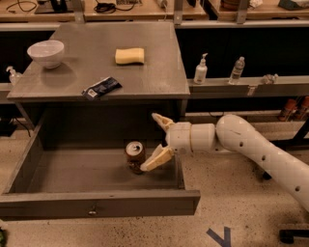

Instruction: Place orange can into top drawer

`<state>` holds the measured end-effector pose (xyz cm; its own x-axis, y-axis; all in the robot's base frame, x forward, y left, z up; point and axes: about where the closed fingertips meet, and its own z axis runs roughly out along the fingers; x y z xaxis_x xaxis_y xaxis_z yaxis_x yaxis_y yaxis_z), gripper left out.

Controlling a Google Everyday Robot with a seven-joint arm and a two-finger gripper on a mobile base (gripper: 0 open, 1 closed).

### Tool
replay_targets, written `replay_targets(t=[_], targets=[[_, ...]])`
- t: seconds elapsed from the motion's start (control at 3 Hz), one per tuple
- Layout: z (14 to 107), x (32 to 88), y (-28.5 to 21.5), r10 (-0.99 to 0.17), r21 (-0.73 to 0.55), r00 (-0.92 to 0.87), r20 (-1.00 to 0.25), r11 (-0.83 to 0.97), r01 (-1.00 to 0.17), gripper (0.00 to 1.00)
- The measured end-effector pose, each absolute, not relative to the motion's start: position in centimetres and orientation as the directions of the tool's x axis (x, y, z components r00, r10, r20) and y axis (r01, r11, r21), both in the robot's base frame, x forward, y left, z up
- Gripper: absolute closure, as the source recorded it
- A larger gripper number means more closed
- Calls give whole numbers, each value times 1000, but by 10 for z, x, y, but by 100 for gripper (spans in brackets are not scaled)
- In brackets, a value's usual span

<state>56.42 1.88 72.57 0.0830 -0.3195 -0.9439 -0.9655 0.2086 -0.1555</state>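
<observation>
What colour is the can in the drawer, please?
Orange-brown can, silver top; camera view. Gripper open beside it.

One orange can (135, 155), one top drawer (96, 203). One pincer (157, 140), spread wide, beside can. Tabletop (159, 62): one bowl (46, 52), one sponge (130, 56), one wrapper (101, 88). Two pump bottles (200, 70), one water bottle (236, 70).

Looking like robotics lab: benches (203, 14) carrying cables (104, 6) running far behind fingers (155, 160); pump bottle (200, 70) standing on shelf (251, 87) beyond them; blue tape (219, 236) marking speckled floor (231, 193) below; gripper (157, 141) hovering over open top drawer (96, 202), spread.
</observation>
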Motion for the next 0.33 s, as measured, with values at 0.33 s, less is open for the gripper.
replay_targets(t=[0.33], targets=[[723,564,-2,-272,-92,33,-962,208,-974,0]])
